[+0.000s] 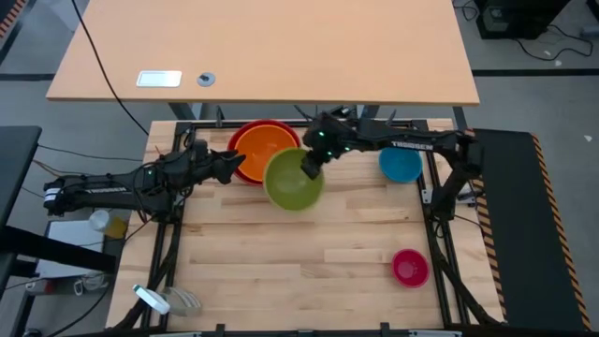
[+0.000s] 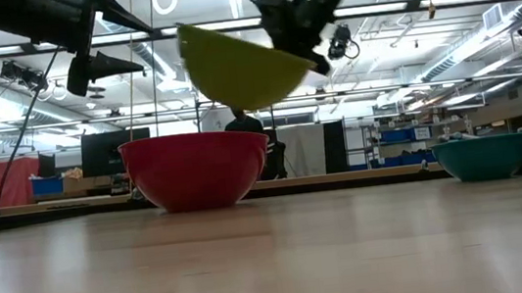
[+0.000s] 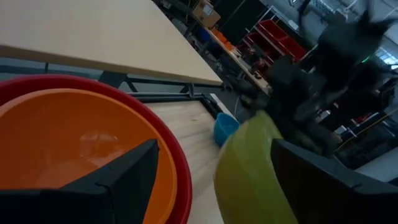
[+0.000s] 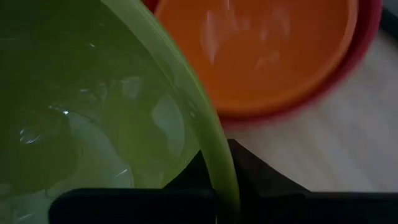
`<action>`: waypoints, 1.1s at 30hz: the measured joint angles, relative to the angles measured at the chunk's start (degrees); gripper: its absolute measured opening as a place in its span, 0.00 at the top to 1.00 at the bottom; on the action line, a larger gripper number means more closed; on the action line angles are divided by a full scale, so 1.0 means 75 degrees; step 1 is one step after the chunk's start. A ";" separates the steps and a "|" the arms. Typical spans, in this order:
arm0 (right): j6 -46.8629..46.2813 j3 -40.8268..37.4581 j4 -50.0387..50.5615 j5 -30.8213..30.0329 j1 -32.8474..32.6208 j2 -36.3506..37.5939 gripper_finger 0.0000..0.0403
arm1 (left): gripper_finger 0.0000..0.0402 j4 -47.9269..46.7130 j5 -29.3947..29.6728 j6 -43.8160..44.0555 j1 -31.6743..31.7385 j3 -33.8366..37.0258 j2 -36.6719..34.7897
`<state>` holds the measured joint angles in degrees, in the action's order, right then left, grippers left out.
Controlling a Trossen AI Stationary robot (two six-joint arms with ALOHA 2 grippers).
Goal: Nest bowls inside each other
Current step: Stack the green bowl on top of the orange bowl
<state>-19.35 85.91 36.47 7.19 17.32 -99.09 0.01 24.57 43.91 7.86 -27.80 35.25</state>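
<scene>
Left gripper (image 1: 236, 165) just hangs wide open with nothing in it, beside the round orange plastic bowl (image 1: 267, 145) nested in the big red plastic bowl (image 1: 245, 132). Right gripper (image 1: 310, 168) is pinched on the rim of the lime green plastic bowl (image 1: 292, 182), held tilted in the air right next to that stack. Small blue plastic bowl (image 1: 401, 165) and tiny magenta-pink bowl (image 1: 409, 268) sit on the wooden table (image 1: 309, 243) off right.

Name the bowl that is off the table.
The lime green bowl, tilted, pinched at its rim by the right gripper; the others sit on the table or nested.
</scene>
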 joint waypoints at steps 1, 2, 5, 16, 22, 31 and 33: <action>0.0102 0.0326 0.0046 -0.0112 0.0040 -0.0199 0.93 | 0.22 -0.0003 0.0001 -0.0015 0.0000 0.0001 0.0002; 0.0179 0.0640 0.0104 -0.0162 0.0095 -0.0411 0.93 | 0.22 -0.0006 0.0001 -0.0046 0.0000 0.0001 0.0002; 0.0264 0.1522 0.0217 -0.0239 0.0343 -0.1089 0.94 | 0.22 0.0001 0.0013 -0.0059 0.0000 -0.0001 0.0002; 0.1008 0.4210 0.0469 -0.0258 0.0893 -0.3556 0.93 | 0.22 -0.0114 0.0115 -0.0862 0.0000 -0.0964 0.0058; 0.1227 0.4534 0.0539 -0.0587 0.1045 -0.4191 0.92 | 0.22 -0.0070 0.0112 -0.0760 -0.0006 -0.1045 0.0052; 0.2048 0.4534 0.0586 -0.0024 0.1166 -0.4408 0.79 | 0.22 -0.0088 0.0101 -0.0581 -0.0093 -0.1045 0.0055; 0.2044 0.4534 0.0610 0.0016 0.1190 -0.4377 0.71 | 0.22 -0.0087 0.0101 -0.0599 -0.0093 -0.1045 0.0055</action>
<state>-4.02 119.92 41.05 7.31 26.25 -131.91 -0.65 25.32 39.42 7.16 -35.64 35.66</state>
